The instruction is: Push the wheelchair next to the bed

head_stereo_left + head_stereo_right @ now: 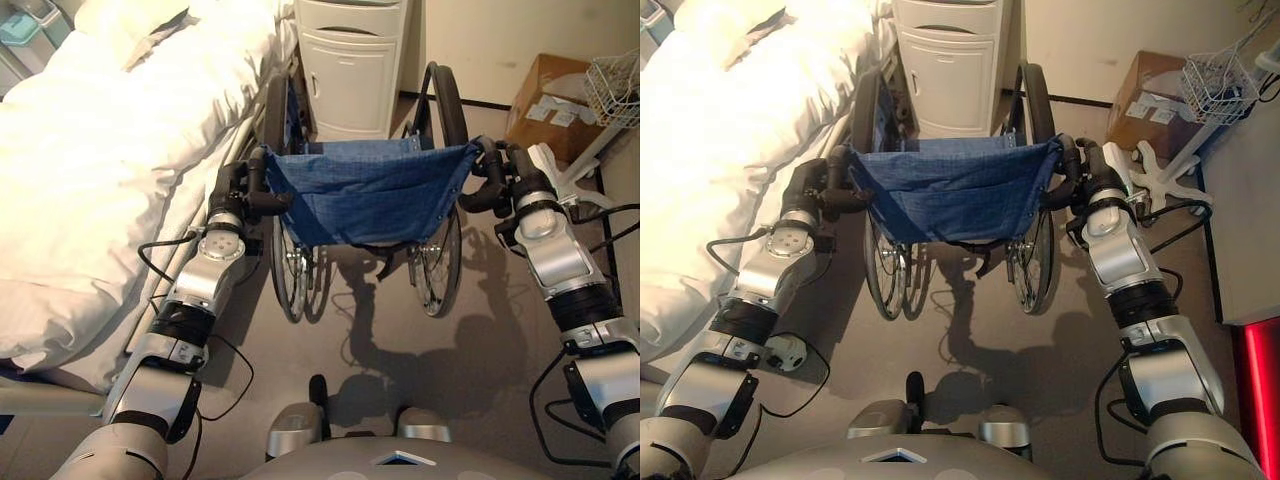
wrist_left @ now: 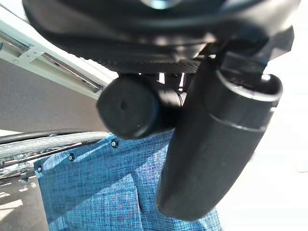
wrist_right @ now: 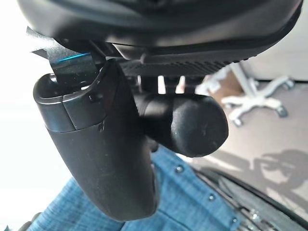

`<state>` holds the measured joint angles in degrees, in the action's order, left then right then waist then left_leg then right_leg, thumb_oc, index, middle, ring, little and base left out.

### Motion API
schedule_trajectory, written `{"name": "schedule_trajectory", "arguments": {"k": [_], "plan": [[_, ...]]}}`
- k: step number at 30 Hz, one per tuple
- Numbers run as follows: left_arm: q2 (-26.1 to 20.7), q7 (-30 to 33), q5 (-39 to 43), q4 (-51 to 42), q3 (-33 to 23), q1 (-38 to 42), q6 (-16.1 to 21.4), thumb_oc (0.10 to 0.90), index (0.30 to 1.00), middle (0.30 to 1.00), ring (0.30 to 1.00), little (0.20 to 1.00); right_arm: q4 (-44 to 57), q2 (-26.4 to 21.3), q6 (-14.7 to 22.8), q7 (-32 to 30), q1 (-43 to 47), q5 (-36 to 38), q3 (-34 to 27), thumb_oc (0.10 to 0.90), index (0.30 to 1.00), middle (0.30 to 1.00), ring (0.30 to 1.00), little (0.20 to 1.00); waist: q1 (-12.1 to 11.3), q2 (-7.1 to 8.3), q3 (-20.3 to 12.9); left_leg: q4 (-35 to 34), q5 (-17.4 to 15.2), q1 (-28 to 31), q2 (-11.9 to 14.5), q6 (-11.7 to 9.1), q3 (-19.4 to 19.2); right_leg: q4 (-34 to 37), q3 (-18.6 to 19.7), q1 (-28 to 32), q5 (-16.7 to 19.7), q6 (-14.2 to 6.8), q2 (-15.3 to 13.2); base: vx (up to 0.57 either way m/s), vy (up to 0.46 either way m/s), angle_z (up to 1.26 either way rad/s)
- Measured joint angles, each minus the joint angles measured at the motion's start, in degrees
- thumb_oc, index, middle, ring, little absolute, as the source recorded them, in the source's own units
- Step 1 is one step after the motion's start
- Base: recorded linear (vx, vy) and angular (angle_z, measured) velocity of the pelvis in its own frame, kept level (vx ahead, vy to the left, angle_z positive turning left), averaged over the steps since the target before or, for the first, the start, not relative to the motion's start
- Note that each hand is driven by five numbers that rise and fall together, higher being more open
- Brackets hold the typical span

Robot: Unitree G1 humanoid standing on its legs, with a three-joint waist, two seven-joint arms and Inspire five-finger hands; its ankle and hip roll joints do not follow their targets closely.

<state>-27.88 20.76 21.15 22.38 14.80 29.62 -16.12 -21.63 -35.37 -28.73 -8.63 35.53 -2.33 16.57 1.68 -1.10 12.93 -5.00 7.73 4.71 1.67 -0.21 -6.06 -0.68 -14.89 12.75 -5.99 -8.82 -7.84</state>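
Observation:
A wheelchair with a blue cloth back [image 1: 370, 190] and spoked wheels [image 1: 290, 270] stands right beside the bed [image 1: 110, 150], which carries white bedding. My left hand [image 1: 238, 190] is open around the wheelchair's left push handle [image 2: 132, 107]. My right hand [image 1: 497, 172] is open around the right push handle [image 3: 187, 122]. In both wrist views the thumb [image 2: 216, 144] curls around the black grip, with the blue cloth [image 3: 183, 207] just beyond.
A white cabinet [image 1: 350, 65] stands directly ahead of the wheelchair. A cardboard box [image 1: 550, 100] and a white star-shaped stand base [image 1: 570, 185] with a wire basket [image 1: 615, 85] lie to the right. Bare floor [image 1: 400, 350] lies behind the wheelchair.

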Motion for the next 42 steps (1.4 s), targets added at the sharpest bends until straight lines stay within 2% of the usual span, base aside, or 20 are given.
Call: {"name": "schedule_trajectory", "arguments": {"k": [7,12,16,22,30,36,42], "plan": [[-0.61,0.11,-0.45,-1.65,-0.21,0.00,-1.80,0.800,0.900,0.900,0.900,0.900,1.38,0.03,-0.04,-1.62,-0.01,-0.12,0.00,0.800,0.900,0.900,0.900,0.900,0.22,-0.61,0.42,-0.13,-0.01,-0.03,-0.07,-0.01,-0.03,0.46,-0.09,0.18,0.02,-0.01,0.01,0.00,0.000,0.00],[-1.45,-0.50,-6.16,-3.38,0.12,0.34,-5.02,0.800,0.900,0.900,0.900,0.900,2.29,0.18,-0.11,-1.66,-0.01,-2.54,0.15,0.800,0.900,0.900,0.900,0.900,0.46,-0.81,0.56,-0.14,-0.02,-0.19,-0.13,-0.02,-0.01,0.74,-0.16,0.21,0.02,-0.02,0.01,0.00,0.000,0.00],[-1.63,-0.76,-9.27,-3.39,0.67,1.63,-6.19,0.800,0.900,0.900,0.900,0.900,3.17,0.27,-0.12,-3.01,-0.01,-4.46,0.45,0.800,0.900,0.900,0.900,0.900,0.46,-1.08,1.35,-0.14,-0.02,-0.24,-0.16,-0.03,0.04,0.77,-0.14,0.21,0.02,-0.02,0.01,0.00,0.000,0.00],[-1.66,-0.65,-11.94,-4.20,0.65,1.62,-6.21,0.800,0.900,0.900,0.900,0.900,5.94,1.15,0.48,-8.20,-2.31,-3.80,0.26,0.800,0.900,0.900,0.900,0.900,0.62,-1.18,1.49,-0.14,-0.03,-0.70,-0.38,-0.03,0.22,1.40,-0.12,0.24,0.04,-0.03,-0.01,0.01,0.001,0.02],[-1.65,0.28,-13.84,-5.30,0.66,1.59,-7.16,0.800,0.900,0.900,0.900,0.900,6.39,1.15,1.32,-8.75,-2.70,-1.99,-0.47,0.800,0.900,0.900,0.900,0.900,0.67,-0.92,1.64,-0.15,-0.03,-0.82,-0.49,-0.03,0.25,1.58,-0.15,0.27,0.04,-0.03,-0.06,0.00,0.000,0.00],[-1.65,0.27,-18.84,-7.50,0.89,1.59,-9.91,0.800,0.900,0.900,0.900,0.900,6.39,2.05,0.35,-8.62,-2.71,-8.46,0.18,0.800,0.900,0.900,0.900,0.900,0.68,-0.26,2.05,-0.14,-0.03,-0.87,-0.53,-0.03,0.33,1.59,-0.17,0.28,0.04,-0.03,-0.07,0.00,0.000,0.00],[-1.60,0.59,-19.22,-8.70,0.96,0.43,-9.87,0.800,0.900,0.900,0.900,0.900,7.06,2.66,-0.51,-6.27,-3.62,-15.30,0.04,0.800,0.900,0.900,0.900,0.900,0.69,-0.23,2.06,-0.14,-0.04,-0.86,-0.56,-0.02,0.37,1.61,-0.15,0.33,0.04,-0.03,-0.06,0.00,-0.005,0.00]]}}
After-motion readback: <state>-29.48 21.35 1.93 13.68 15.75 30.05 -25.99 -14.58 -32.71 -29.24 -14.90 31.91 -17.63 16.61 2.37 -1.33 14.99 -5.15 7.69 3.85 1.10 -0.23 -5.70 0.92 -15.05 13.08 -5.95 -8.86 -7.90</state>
